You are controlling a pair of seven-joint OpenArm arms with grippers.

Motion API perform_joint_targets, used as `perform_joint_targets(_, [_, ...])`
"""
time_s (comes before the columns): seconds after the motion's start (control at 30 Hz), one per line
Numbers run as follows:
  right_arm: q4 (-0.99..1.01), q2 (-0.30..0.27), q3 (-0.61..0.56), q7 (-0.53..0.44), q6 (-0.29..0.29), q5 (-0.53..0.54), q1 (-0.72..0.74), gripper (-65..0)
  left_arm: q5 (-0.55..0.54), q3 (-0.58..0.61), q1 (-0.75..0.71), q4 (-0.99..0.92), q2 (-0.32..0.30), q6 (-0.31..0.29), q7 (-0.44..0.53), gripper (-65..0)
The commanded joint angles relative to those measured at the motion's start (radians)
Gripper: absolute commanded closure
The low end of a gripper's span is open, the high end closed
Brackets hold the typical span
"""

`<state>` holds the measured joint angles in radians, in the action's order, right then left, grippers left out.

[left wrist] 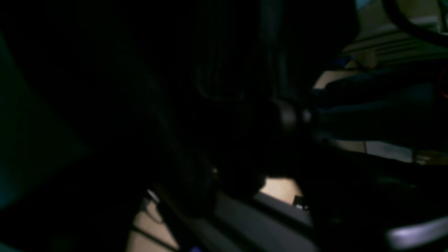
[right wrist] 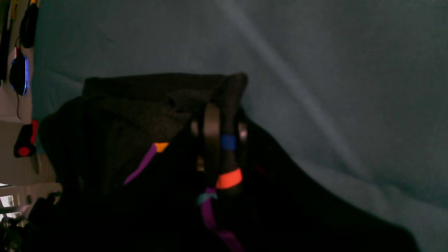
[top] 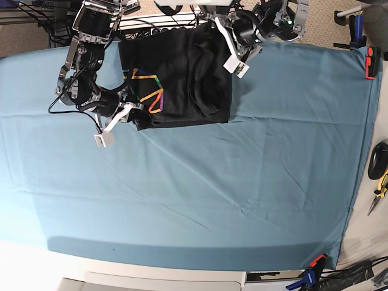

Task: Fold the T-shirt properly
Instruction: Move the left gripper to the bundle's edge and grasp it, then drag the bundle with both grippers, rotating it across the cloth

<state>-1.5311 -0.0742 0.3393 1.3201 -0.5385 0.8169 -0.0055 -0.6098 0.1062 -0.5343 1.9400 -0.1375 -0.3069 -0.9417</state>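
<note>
The black T-shirt lies partly folded at the far middle of the teal cloth, its rainbow line print showing at its left side. My right gripper is at the shirt's near-left corner. In the right wrist view this gripper is shut on the T-shirt, with printed fabric bunched around the fingers. My left gripper sits at the shirt's far-right edge. The left wrist view is almost black, so its jaws are not readable.
A red-and-black clamp grips the cloth's right edge, and more clamps hold the near edge. Hand tools lie past the right edge. Cables and arm bases crowd the far side. A mouse is beside the hand tools.
</note>
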Motion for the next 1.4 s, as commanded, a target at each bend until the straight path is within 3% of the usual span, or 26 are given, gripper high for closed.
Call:
perform_joint_targets(0.0, [-0.011,-0.006,0.000,-0.013,-0.020,0.017,0.012,0.0,0.013,0.002,-0.011,0.005,-0.009,-0.006,-0.030,-20.2])
perform_joint_targets(0.1, [-0.012,-0.006,0.001,-0.014,-0.034,0.017,0.021,0.0,0.012,0.002,-0.011,0.006,-0.018,-0.007,-0.030,-0.1])
perform_joint_targets(0.33, [-0.014,-0.006,0.001,-0.010,-0.035,0.018,0.030,0.0,0.024,0.000,-0.011,0.042,-0.044,-0.007,-0.050,0.0])
perform_joint_targets(0.5, [-0.043,-0.006,0.001,0.039,-0.053,0.059,0.011,0.0,0.056,-0.066,-0.011,0.117,-0.074,-0.002,-0.045,0.0])
perform_joint_targets(0.7, [-0.204,-0.006,0.001,0.036,-0.055,0.069,-0.090,0.0,0.030,-0.138,0.009,0.121,-0.122,0.019,-0.045,0.0])
perform_joint_targets(1.03, [-0.331,0.001,0.001,-0.020,-0.055,0.069,-0.307,0.0,0.031,-0.106,0.165,0.102,-0.145,0.020,-0.027,0.0])
perform_joint_targets(1.37, [-0.348,0.144,0.001,-0.037,-0.057,0.084,-0.366,0.0,0.086,0.020,0.387,0.010,-0.162,0.025,-0.021,0.0])
